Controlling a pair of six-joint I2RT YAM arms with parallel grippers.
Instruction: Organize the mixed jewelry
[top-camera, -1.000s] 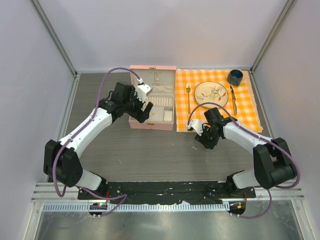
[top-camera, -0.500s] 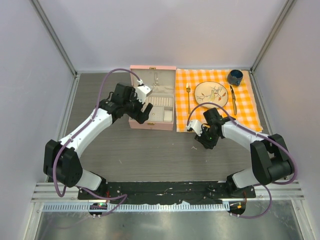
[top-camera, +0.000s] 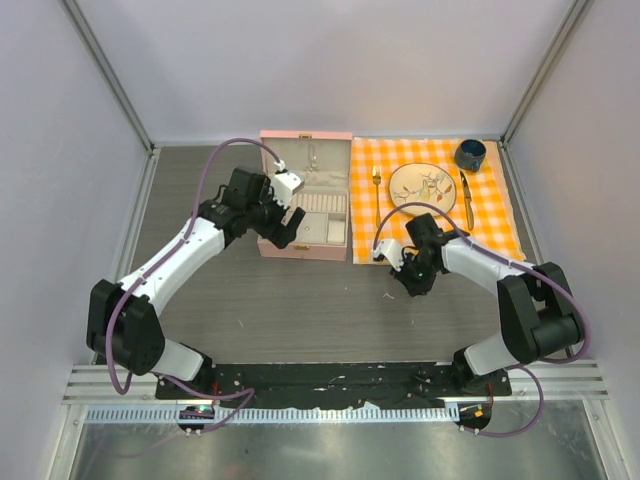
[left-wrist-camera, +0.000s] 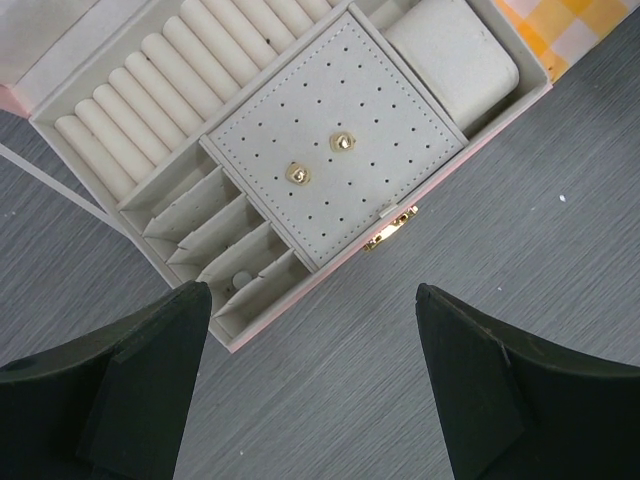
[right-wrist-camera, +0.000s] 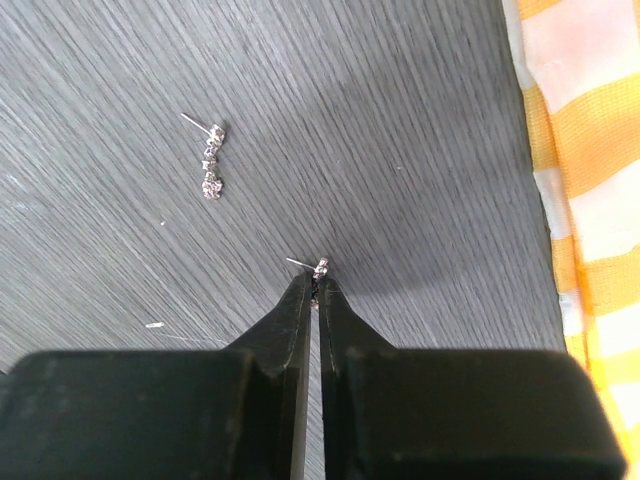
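Note:
My right gripper is shut on a tiny silvery earring, pinched at the fingertips just above the dark table. A second dangling silvery earring lies loose on the table to the left of it. In the top view the right gripper is low, just in front of the cloth. My left gripper hangs open and holds nothing, over the front left part of the open case. Two gold studs sit on the case's perforated pad.
An orange checked cloth lies at the right with a plate, a gold fork, a knife and a dark blue cup. Its edge is close to the right gripper.
The right gripper's jaws have closed on the small earring and the arm has edged slightly forward. The left arm has not moved.

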